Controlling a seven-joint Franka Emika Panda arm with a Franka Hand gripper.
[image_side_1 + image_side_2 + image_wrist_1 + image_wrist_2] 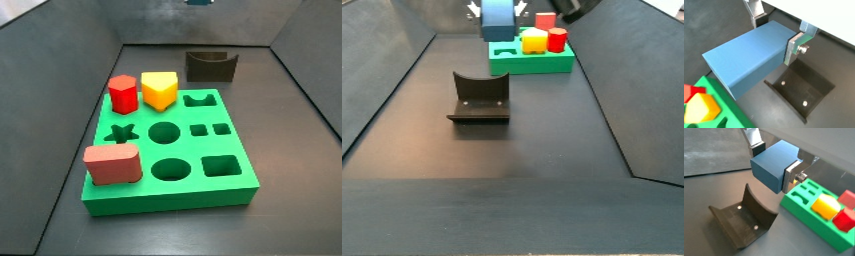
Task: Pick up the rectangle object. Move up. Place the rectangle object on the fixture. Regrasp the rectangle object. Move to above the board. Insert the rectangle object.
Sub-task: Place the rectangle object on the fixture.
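— Where's the pincer (777, 34) right now?

— Raised above the dark surface (502, 170), its silver fingers (795, 46) clamped on the slate-blue rectangle object (747, 57) — both wrist views show the block gripped between the plates, clear of everything below. In a side view the block (500, 17) hangs at the far end of the enclosure, near the board.

— And the fixture?

— It stands on the floor beneath and to one side of the held block: a dark bracket with a curved notch, two small screws on its base plate (743, 220). In a side view it sits alone in the middle of the floor (478, 97); in a side view it lies just beyond the board's far edge (211, 66). Nothing touches it.

— What's around the board?

— The green board (214, 185) carries a red hexagonal peg (123, 95), a yellow pentagon block (160, 90) beside it, and a salmon-red square block (114, 165) at a near corner. Open cut-outs — a star, circles, squares — fill the rest. In a wrist view the yellow piece (825, 206) and a red one (844, 219) stand close to the held block, though not touching it.
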